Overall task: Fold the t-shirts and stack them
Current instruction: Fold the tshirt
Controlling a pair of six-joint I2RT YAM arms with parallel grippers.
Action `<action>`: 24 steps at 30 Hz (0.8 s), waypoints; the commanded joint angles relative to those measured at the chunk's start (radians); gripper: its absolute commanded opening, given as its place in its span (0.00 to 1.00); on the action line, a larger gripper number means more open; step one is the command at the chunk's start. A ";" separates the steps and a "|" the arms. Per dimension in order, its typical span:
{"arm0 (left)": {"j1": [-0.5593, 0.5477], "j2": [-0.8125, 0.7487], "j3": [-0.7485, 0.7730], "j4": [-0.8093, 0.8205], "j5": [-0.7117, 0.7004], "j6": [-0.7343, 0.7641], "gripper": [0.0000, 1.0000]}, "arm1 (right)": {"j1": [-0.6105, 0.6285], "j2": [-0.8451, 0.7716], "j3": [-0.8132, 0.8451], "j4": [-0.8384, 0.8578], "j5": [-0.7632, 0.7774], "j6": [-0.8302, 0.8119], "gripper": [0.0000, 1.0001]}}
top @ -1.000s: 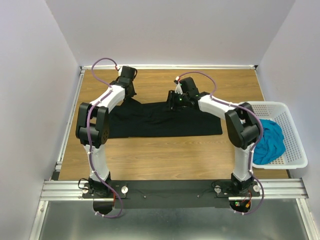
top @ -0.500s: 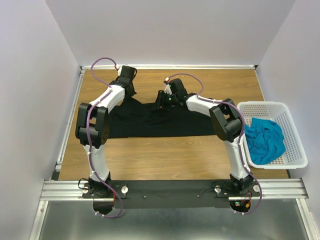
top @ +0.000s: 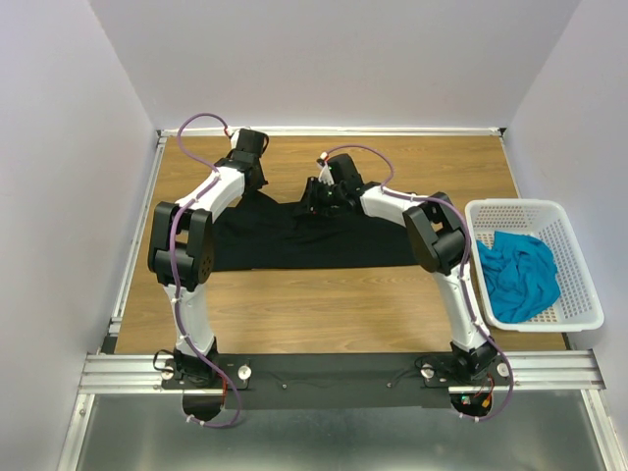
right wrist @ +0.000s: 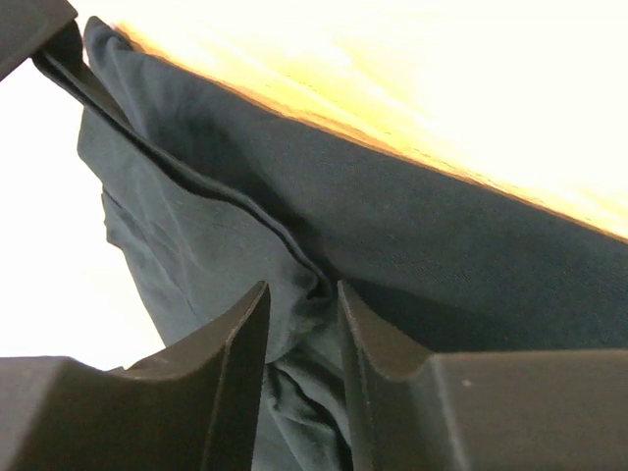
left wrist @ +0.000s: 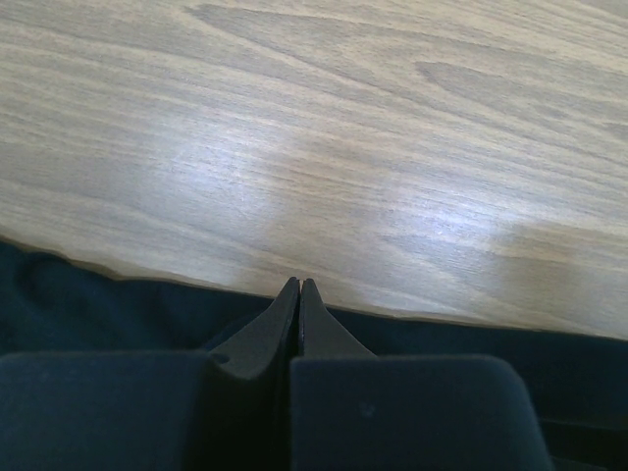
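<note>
Swinging leftward since a moment ago, the right arm (top: pixel 432 235) has pulled its elbow off the basket (top: pixel 515 204), which now shows whole. Its wrist has travelled left along the far hem of the black t-shirt (top: pixel 314 243), and the shirt's right end is now hidden behind the arm.

At the far left of the shirt the left gripper (left wrist: pixel 298 290) points down at the cloth's far edge. Its fingers are pressed together with no gap, their tips right at the hem where dark cloth meets bare wood. I cannot tell whether any cloth is caught between them.

The black t-shirt lies across the middle of the table (top: pixel 324 314) as one long, low band. It is solid black, mostly flat along its near edge and ragged and humped along the far one.

Near the middle of that far edge the right gripper (right wrist: pixel 303 289) has its fingers drawn narrow. A bunched, wrinkled fold fills the space between them, and a raised seam runs away from it towards the wood.

Well apart at the right, the teal t-shirt (top: pixel 518 275) sits crumpled in a heap inside the white lattice basket.
</note>
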 commanded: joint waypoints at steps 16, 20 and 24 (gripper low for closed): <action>-0.006 -0.048 0.017 0.037 -0.038 -0.012 0.04 | 0.014 0.003 -0.017 0.015 0.010 -0.075 0.04; -0.004 -0.058 -0.006 0.042 -0.032 -0.038 0.04 | 0.015 -0.017 -0.036 0.015 0.018 -0.104 0.03; -0.006 -0.109 -0.043 0.078 -0.044 -0.032 0.04 | 0.014 -0.038 -0.053 0.015 0.024 -0.133 0.01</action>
